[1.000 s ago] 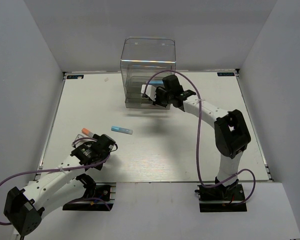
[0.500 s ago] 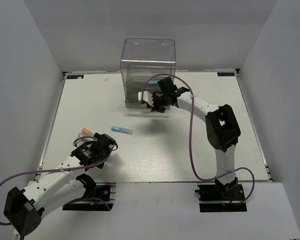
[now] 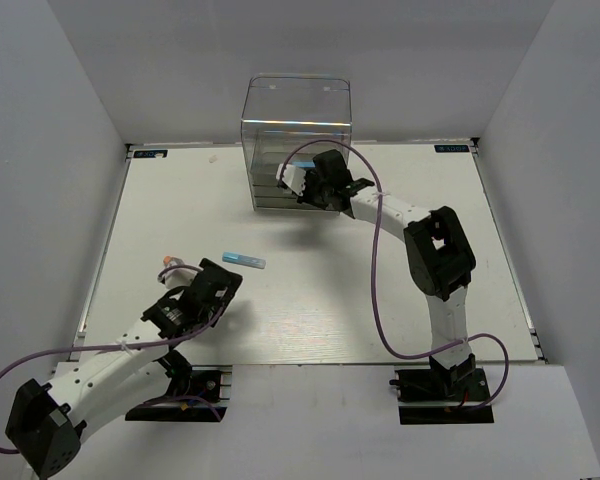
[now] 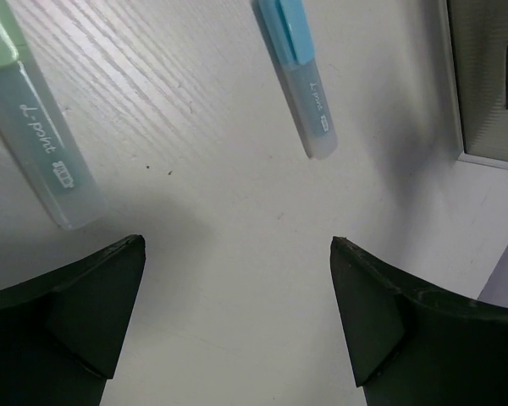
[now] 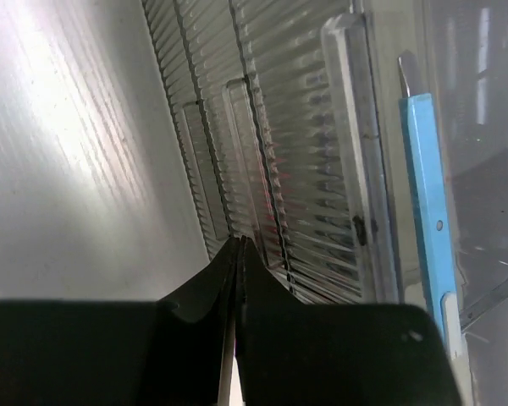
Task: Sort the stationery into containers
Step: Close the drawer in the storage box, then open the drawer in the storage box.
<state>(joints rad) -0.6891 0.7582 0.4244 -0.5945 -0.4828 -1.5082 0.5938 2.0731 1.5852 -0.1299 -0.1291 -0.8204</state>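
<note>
White tabletop [image 3: 330, 300]; left jaws wide apart, empty; right jaws closed by drawers [image 5: 305, 152].

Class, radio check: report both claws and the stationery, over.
Left claw open, green marker and blue marker just ahead. Right claw shut at drawer box. Nothing blocking.

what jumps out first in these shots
The tall clear drawer box at the table's far middle, with the right gripper right at its front, jaws shut. Nearer, a light blue marker lies on the white table, the open left gripper just short of it.
</note>
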